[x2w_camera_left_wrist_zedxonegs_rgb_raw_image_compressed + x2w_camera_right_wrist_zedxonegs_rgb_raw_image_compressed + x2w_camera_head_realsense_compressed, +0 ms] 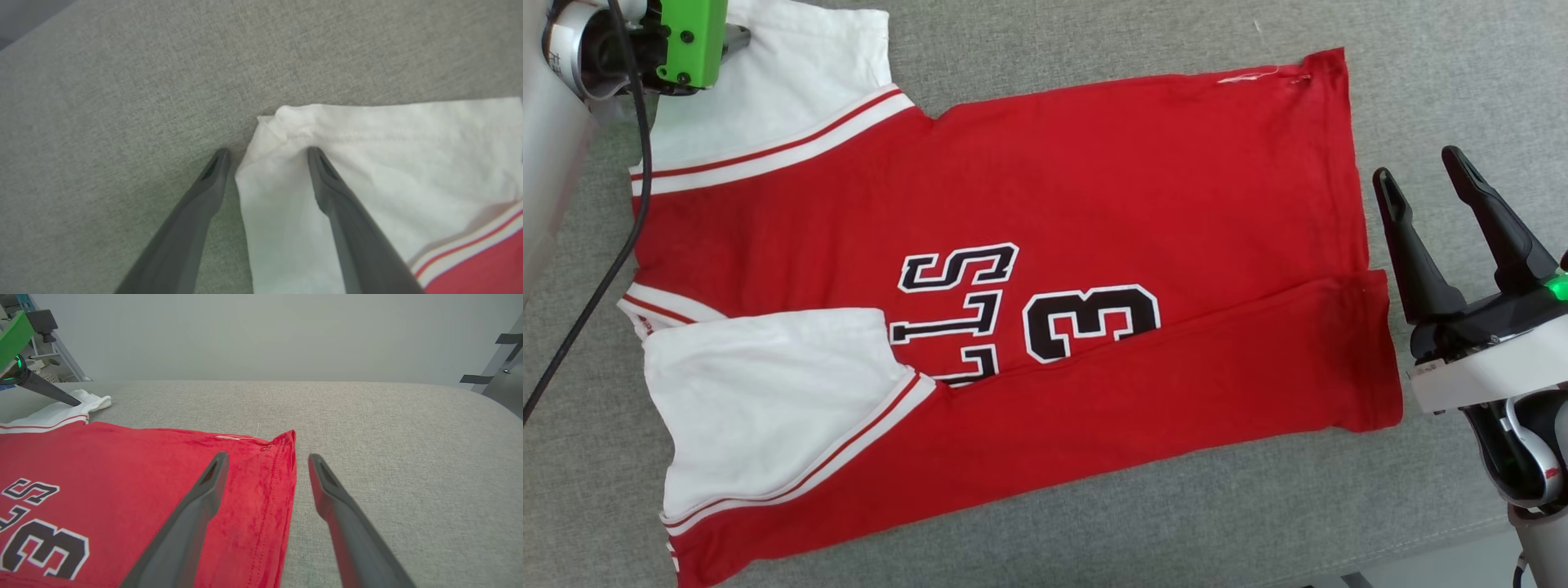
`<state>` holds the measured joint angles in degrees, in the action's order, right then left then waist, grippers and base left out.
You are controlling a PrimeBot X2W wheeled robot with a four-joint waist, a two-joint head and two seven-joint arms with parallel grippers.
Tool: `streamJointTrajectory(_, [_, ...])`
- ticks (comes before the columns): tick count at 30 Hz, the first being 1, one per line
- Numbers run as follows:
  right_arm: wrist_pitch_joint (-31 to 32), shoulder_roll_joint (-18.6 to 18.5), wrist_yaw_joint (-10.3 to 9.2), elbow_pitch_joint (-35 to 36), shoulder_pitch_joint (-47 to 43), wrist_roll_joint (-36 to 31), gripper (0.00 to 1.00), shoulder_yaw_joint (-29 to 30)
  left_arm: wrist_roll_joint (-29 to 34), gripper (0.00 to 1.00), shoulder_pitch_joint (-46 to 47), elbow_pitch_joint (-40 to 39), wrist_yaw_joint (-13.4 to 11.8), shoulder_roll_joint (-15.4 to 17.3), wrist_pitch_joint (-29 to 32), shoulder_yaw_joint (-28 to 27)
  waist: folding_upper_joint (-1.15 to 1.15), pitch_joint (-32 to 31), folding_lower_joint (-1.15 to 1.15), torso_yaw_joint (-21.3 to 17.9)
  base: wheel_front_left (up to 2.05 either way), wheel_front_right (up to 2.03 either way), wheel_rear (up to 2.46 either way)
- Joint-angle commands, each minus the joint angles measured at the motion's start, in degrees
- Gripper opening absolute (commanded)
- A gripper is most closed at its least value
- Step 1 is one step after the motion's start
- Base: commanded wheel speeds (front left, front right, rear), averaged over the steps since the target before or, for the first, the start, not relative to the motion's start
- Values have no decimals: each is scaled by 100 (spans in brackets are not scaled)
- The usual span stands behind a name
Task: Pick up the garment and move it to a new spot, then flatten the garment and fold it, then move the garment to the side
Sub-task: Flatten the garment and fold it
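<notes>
Your right pincer [1419, 167], at the frame's lower right, stands wide open and empty, just beside the hem of the garment [1094, 180], which lies flat mid-frame on the grey desk [1054, 33]. One long side looks folded in already; the other fold and the move aside remain. Your left pincer [267, 151], also released, straddles the corner of the upper-left white sleeve [388, 163].

The red shirt [1094, 188] bears black, white-edged print: a large 3 [1092, 322], and left of it the letters LLS [956, 306], the first partly covered by the folded-in side.
</notes>
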<state>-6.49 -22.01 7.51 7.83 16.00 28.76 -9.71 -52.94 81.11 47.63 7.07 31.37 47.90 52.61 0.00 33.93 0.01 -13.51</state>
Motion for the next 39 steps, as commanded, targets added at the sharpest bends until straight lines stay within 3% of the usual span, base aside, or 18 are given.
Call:
streamJointTrajectory(1, [-61,-32,-2,-31,118,72,100,2,-77,29,-351,134,30,-52,110,128,0,-92,-1,9,0,0,0])
streamJointTrajectory(2, [-64,-56,-2,-61,128,102,100,2,-80,0,-399,153,33,-52,96,171,0,-129,-1,16,0,0,0])
streamJointTrajectory(8, [-45,-286,-2,-90,268,149,100,155,-118,0,-492,-37,39,-43,-504,293,0,-418,-1,172,0,0,0])
streamJointTrajectory(14, [579,-714,-2,-120,665,204,100,188,-124,0,-603,-632,41,124,-1404,519,0,-886,-1,463,0,0,0])
streamJointTrajectory(20, [1634,-1269,-2,-393,1377,726,100,-180,-140,0,-830,-1415,41,259,-2060,864,0,-1212,-1,818,0,0,0])
streamJointTrajectory(29, [3802,-1981,-2,-1569,2265,1653,100,-893,-15,0,-1021,-2263,-7,298,-2674,966,0,-1180,-1,1278,0,0,0])
streamJointTrajectory(32, [4465,-2056,-2,-2105,2630,1812,100,-1314,159,0,-1092,-2716,-157,313,-2830,1024,0,-981,-1,1433,0,0,0])
streamJointTrajectory(39, [4487,-1808,-2,-2922,3118,1726,100,-1644,258,0,-1131,-3205,-366,287,-2965,1016,0,-640,-1,1605,0,0,0])
